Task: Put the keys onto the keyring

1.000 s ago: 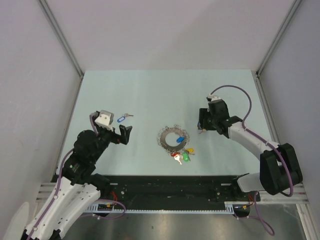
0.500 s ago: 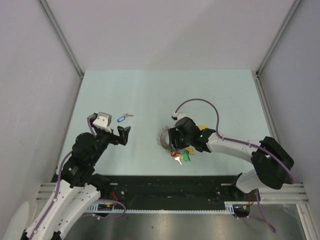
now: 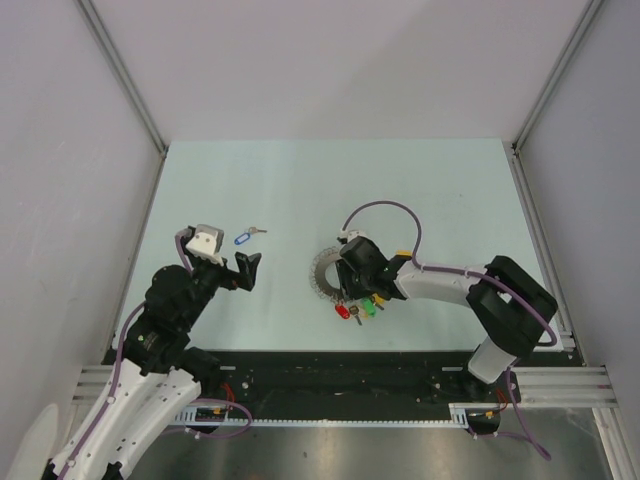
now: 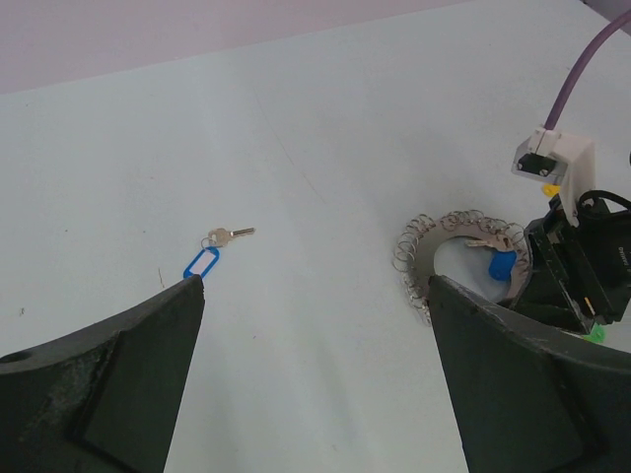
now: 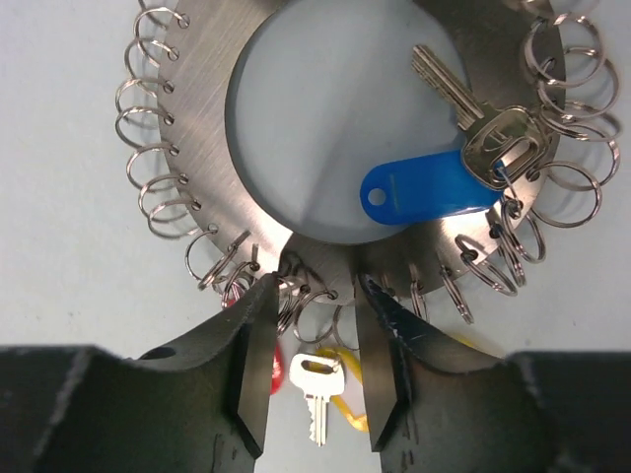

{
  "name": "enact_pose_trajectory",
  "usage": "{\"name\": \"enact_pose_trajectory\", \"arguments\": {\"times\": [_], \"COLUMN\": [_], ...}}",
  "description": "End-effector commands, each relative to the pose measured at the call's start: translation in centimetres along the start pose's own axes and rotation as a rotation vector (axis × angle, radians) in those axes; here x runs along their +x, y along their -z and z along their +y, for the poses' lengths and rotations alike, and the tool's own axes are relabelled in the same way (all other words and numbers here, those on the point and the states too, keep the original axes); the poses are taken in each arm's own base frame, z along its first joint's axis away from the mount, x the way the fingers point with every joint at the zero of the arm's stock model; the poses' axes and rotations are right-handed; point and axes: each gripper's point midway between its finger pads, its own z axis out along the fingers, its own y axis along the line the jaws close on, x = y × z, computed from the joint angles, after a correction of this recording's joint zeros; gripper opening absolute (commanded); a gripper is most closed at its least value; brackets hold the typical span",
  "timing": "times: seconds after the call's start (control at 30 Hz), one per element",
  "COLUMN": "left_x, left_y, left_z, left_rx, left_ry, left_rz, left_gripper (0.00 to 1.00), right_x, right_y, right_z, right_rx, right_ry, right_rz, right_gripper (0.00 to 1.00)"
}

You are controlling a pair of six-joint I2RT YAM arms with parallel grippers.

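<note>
Nearest the lens, at the bottom of the right wrist view, the right gripper point(image 5: 314, 292) has its jaws drawn in to a narrow gap. They sit astride the lower rim of the keyring point(image 5: 197, 148), with a few of its wire loops point(image 5: 314, 310) between them. We cannot tell whether the pads bite on one yet. Just beneath that gap lies a small key on a yellow tag point(image 5: 314, 382) (hooked on or loose, we cannot say).

To do this step well, we judge, we should close on one loop only, low and square. That way the flat ring does not skid on the table point(image 4: 325, 118) and neighbouring loops are not pinched together. Further up the frame, at the ring's right side, a blue-tagged key point(image 5: 434, 187) hangs from a loop.

Farther off, in the left wrist view, the left gripper point(image 4: 315, 284) stands fully spread and empty. Beyond its left finger, centre left, the loose key point(image 4: 202, 262) with its blue tag lies on the table, well apart from the ring.
</note>
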Motion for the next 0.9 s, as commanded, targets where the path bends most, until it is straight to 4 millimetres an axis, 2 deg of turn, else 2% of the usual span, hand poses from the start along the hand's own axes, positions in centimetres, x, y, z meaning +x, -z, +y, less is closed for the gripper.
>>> {"name": "enact_pose_trajectory", "arguments": {"times": [0.0, 0.07, 0.17, 0.27, 0.33, 0.43, 0.5, 0.57, 0.6, 0.7, 0.87], "left_x": [-0.5, -0.5, -0.4, -0.3, -0.3, -0.4, -0.5, -0.4, -0.5, -0.5, -0.6], "left_y": [-0.2, -0.2, -0.2, -0.3, -0.2, -0.2, -0.1, -0.2, -0.1, -0.1, 0.0], "left_z": [0.3, 0.4, 0.4, 0.4, 0.5, 0.6, 0.6, 0.6, 0.7, 0.7, 0.7], "left_rx": [-0.017, -0.017, -0.017, -0.017, -0.020, -0.028, -0.028, -0.029, -0.032, -0.031, -0.029], "left_ry": [0.002, -0.001, -0.001, -0.001, -0.001, -0.002, 0.000, 0.000, 0.001, 0.001, 0.003], "left_rz": [-0.021, -0.018, -0.016, -0.012, -0.013, -0.018, -0.021, -0.020, -0.021, -0.021, -0.029], "left_gripper": [1.00, 1.00, 1.00, 1.00, 1.00, 1.00, 1.00, 1.00, 1.00, 1.00, 1.00], "right_x": [0.5, 0.1, -0.3, -2.6, -4.3, -6.1, -6.8, -7.3, -7.0, -6.8, -6.1], "right_y": [-1.4, -1.8, -1.7, -0.8, 0.4, 2.0, 2.9, 3.3, 3.4, 3.1, 1.3], "right_z": [-0.3, -0.2, -2.6, -5.8, -6.3, -5.0, -2.7, -1.4, -0.1, 2.5, 4.1], "right_rx": [-0.009, -0.011, 0.088, 0.179, 0.200, 0.177, 0.120, 0.101, 0.083, 0.038, 0.016], "right_ry": [0.083, 0.157, 0.207, 0.142, 0.125, 0.156, 0.166, 0.160, 0.172, 0.154, 0.077], "right_rz": [0.060, 0.070, 0.104, 0.065, 0.008, -0.075, -0.124, -0.160, -0.171, -0.202, -0.205], "right_gripper": [0.37, 0.36, 0.34, 0.33, 0.33, 0.35, 0.36, 0.37, 0.37, 0.37, 0.34]}}
